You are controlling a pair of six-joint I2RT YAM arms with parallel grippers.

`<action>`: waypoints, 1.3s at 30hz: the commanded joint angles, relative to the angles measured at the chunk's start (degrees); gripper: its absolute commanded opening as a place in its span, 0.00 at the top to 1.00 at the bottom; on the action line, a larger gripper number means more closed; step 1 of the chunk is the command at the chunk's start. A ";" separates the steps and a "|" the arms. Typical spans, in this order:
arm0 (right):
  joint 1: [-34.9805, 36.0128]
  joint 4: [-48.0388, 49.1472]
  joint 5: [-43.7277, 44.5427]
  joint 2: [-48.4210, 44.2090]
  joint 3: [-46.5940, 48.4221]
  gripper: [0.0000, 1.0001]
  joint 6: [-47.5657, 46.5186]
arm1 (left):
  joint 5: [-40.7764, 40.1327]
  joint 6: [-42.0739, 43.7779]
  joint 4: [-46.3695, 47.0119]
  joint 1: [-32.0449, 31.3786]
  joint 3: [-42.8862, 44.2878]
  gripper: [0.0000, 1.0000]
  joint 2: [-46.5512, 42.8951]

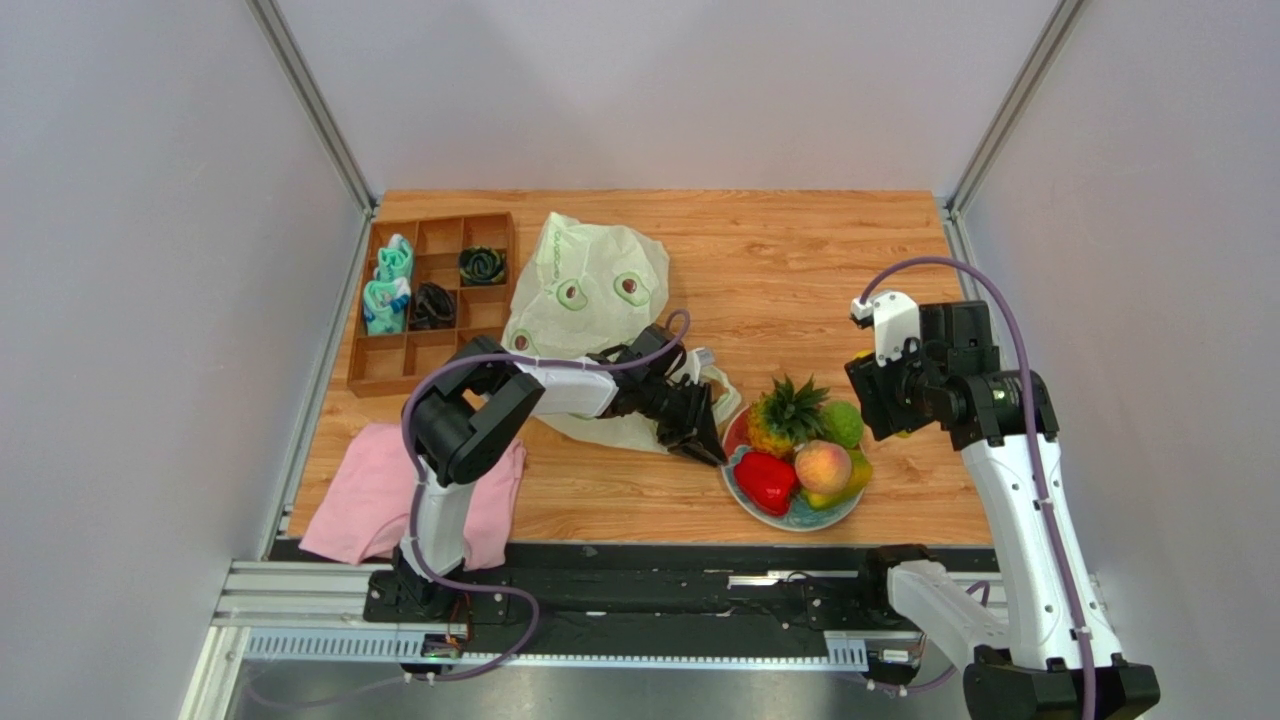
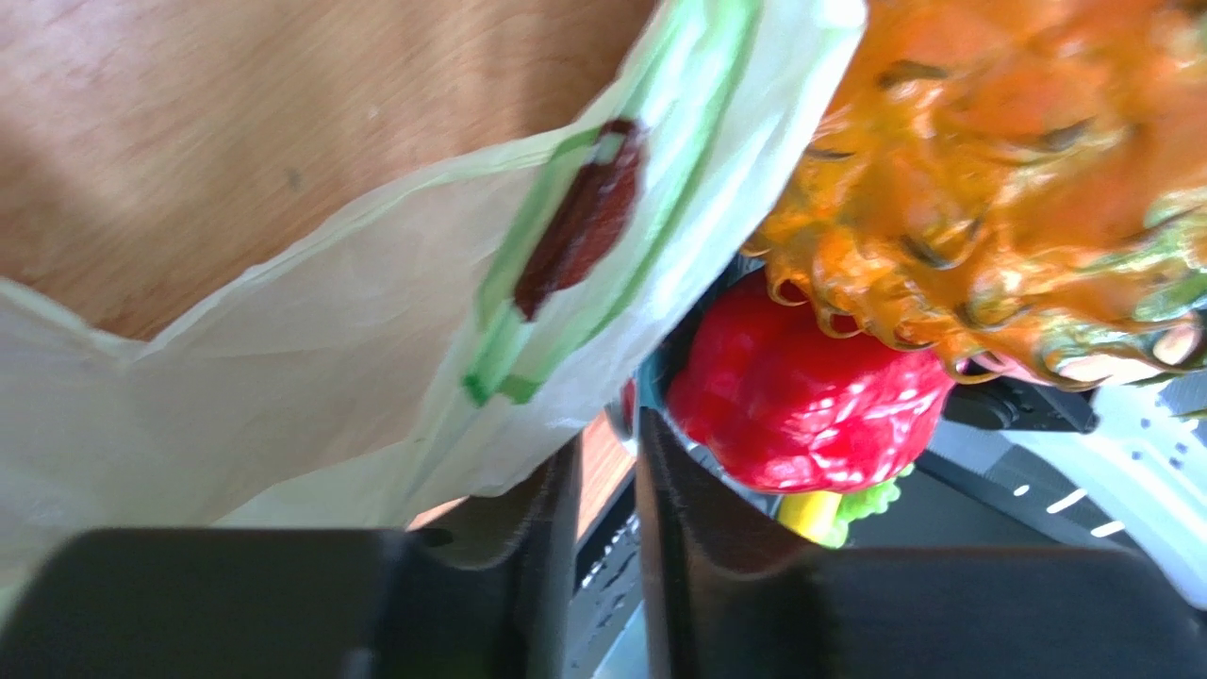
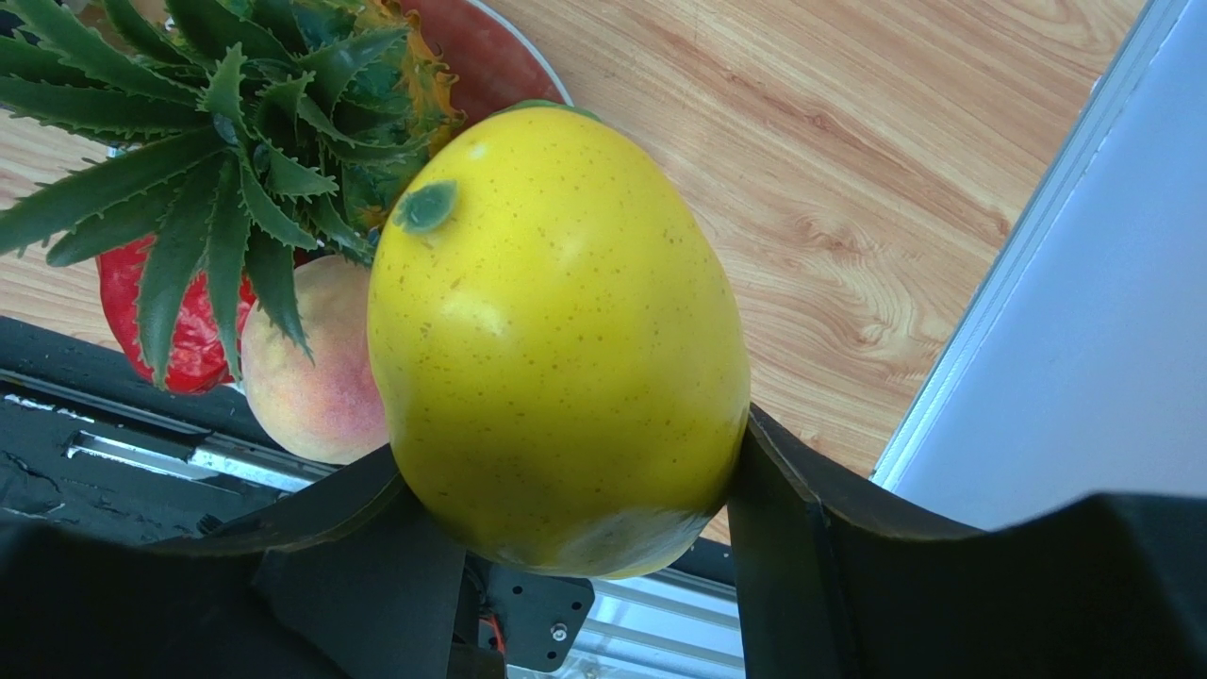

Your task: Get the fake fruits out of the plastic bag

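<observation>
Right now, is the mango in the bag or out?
Out: the right gripper holds the mango near the plate, well apart from the plastic bag.

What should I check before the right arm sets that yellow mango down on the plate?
1. Mango gripped between the right fingers: ok.
2. Free spot on the plate: cannot tell; pineapple, peach and red fruit crowd it.
3. Left fingers clear of the plate: not ok, they sit right beside its left rim.
4. Left fingers' hold on the plastic bag: cannot tell.
5. Bag emptied: cannot tell, its inside is hidden.
</observation>
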 commanded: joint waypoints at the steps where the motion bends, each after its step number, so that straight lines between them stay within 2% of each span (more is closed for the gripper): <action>1: -0.36 2.42 -0.27 -0.92 -0.15 0.99 0.99 | -1.13 0.07 -3.51 -0.49 0.96 0.63 -0.50; 4: -0.27 2.59 -0.62 -0.92 -0.33 0.99 1.08 | -1.22 0.34 -3.96 -0.85 1.23 0.76 -0.32; 6: -0.27 2.51 -0.62 -0.91 -0.33 0.99 1.16 | -1.66 0.25 -4.23 -0.76 0.54 0.80 -0.76; 7: -0.27 2.33 -0.53 -1.00 -0.24 0.98 1.16 | -1.83 -0.01 -3.44 -0.59 0.01 0.91 -1.11; 9: -0.36 2.33 -0.36 -1.18 -0.15 0.98 1.16 | -2.80 -0.01 -3.17 -0.06 -1.22 1.00 -2.60; 17: -0.45 2.07 0.35 -1.35 0.29 0.98 0.64 | -2.19 1.13 -3.17 2.93 -4.48 1.00 -8.75; 24: -0.45 3.12 -1.49 0.14 0.99 0.99 -1.03 | -1.75 5.51 -8.08 6.26 -5.71 1.00 -11.31; 31: -0.36 9.34 -8.08 7.77 2.22 0.99 -1.91 | -2.45 10.97 -14.15 11.28 -6.85 1.00 -14.38; 33: -0.36 10.67 -12.21 12.52 3.44 0.99 -1.48 | -0.18 12.55 -15.65 11.72 -5.89 0.93 -14.74; 34: -0.27 12.33 -14.75 14.27 4.84 0.99 -0.95 | 1.31 12.99 -15.83 11.72 -5.54 0.80 -14.82; 36: -0.27 14.36 -16.96 19.70 6.08 0.99 1.24 | 5.18 15.27 -16.62 11.72 -4.49 0.68 -15.61; 38: -0.36 17.35 -19.95 23.41 8.19 0.99 2.91 | 8.34 16.77 -17.23 11.72 -4.13 0.45 -16.66; 39: -0.36 18.40 -21.09 26.82 8.89 0.99 4.83 | 9.05 18.78 -19.15 11.72 -3.69 0.39 -17.02</action>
